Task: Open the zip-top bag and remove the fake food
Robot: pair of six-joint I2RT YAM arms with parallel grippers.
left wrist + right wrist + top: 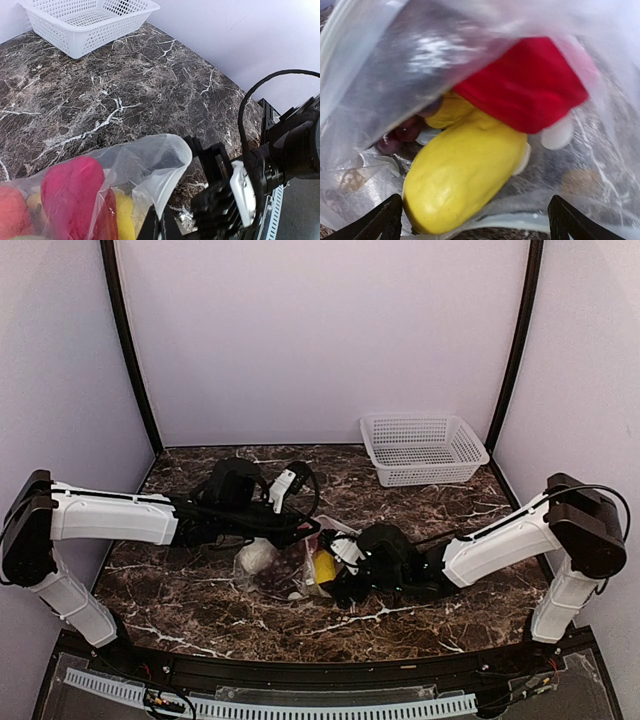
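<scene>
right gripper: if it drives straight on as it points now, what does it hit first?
Most likely the yellow piece. In the wrist view it lies dead ahead of the right gripper, in the bag, with the red piece beyond. I can't tell whether bag film is in between.

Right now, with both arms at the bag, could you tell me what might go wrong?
1. The open right fingers straddle the yellow piece; closing could pinch the bag too and drag it all along.
2. The red piece rests on the yellow one, so pulling may tip it onto the table.
3. The bag's mouth looks floppy and could sag shut.
</scene>
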